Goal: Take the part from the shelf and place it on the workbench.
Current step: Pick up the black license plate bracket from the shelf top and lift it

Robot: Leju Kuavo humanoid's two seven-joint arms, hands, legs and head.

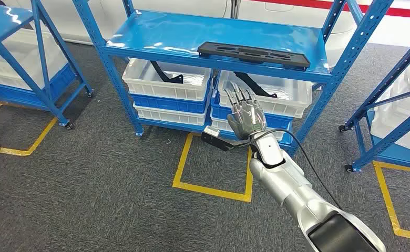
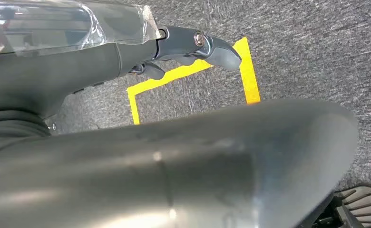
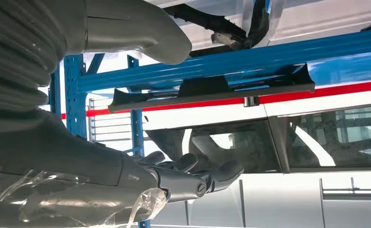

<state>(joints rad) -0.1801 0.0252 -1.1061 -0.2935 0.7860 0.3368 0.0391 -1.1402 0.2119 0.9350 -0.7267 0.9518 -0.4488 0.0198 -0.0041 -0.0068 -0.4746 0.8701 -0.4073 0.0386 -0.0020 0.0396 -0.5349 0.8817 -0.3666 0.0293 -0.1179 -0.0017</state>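
Below one black part (image 1: 253, 54) on the blue shelf (image 1: 155, 34), the right hand (image 1: 246, 114) spreads empty before two stacks of bins (image 1: 167, 84).

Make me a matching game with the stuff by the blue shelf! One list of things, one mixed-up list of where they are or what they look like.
Things:
1. black part
2. white bins
3. right hand
4. yellow tape

Places or states:
A. on the grey floor
B. lying on the top shelf
C. stacked under the top shelf
D. raised, fingers apart, holding nothing

Pairs: 1-B, 2-C, 3-D, 4-A
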